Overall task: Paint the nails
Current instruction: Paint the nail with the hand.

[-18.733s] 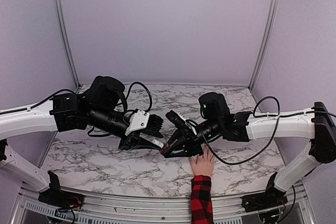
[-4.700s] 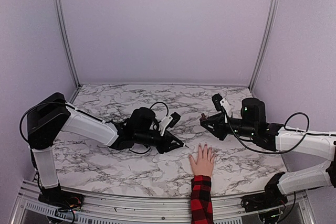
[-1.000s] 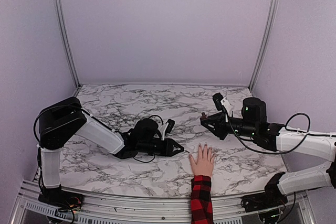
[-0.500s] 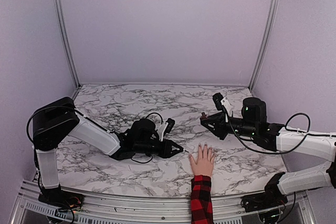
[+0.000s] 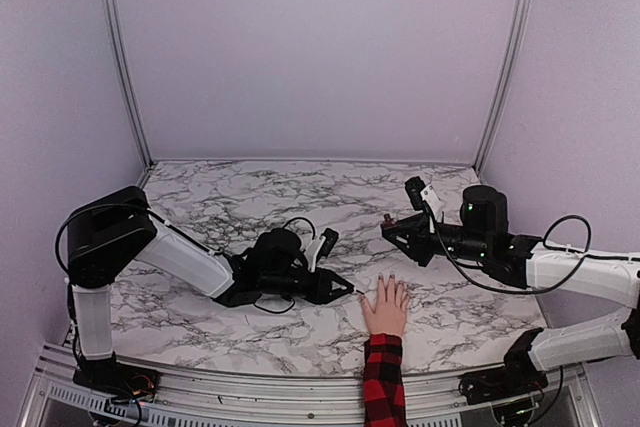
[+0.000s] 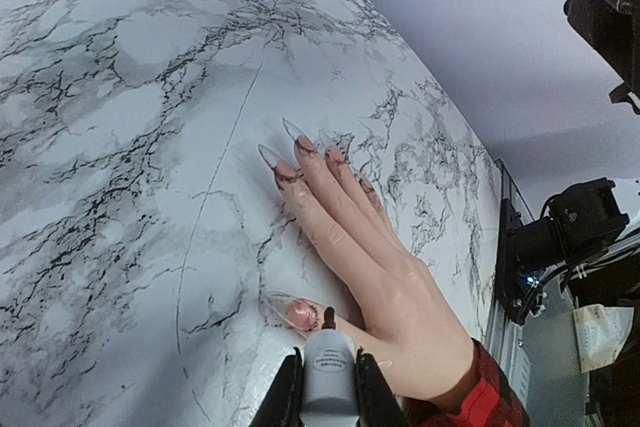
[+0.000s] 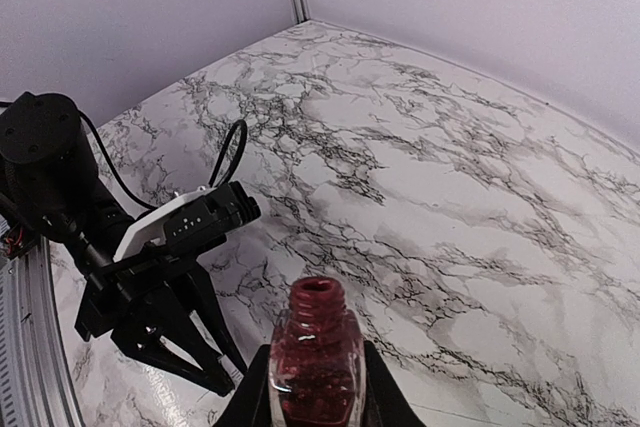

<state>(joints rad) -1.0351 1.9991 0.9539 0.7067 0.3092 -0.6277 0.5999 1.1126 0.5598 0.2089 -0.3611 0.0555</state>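
Near the table's front edge, between the two arms, the nails (image 6: 303,145) are lying flat on the marble at the tips of a pale hand (image 5: 385,307) whose fingers are pointing away from the arm bases. They are showing long, pointed and clear, with darker colour toward their bases. The thumb (image 6: 345,332) is spreading out toward the left side, its nail looking pinkish. A red-and-black plaid sleeve (image 5: 383,387) is covering the wrist. The left gripper (image 6: 328,392) is pinching a grey-handled brush (image 6: 330,372) between its fingers, and the dark tip is meeting the thumb right behind its nail; whether the bristles are touching the nail itself I cannot tell. From above, the left gripper is reaching in low over the table (image 5: 250,197), just beside the hand. The right gripper (image 7: 318,397) is clamping a small open bottle (image 7: 318,352) of red glittery polish upright, its neck uncapped. That gripper is hovering above the marble beyond the fingertips, apart from the hand.
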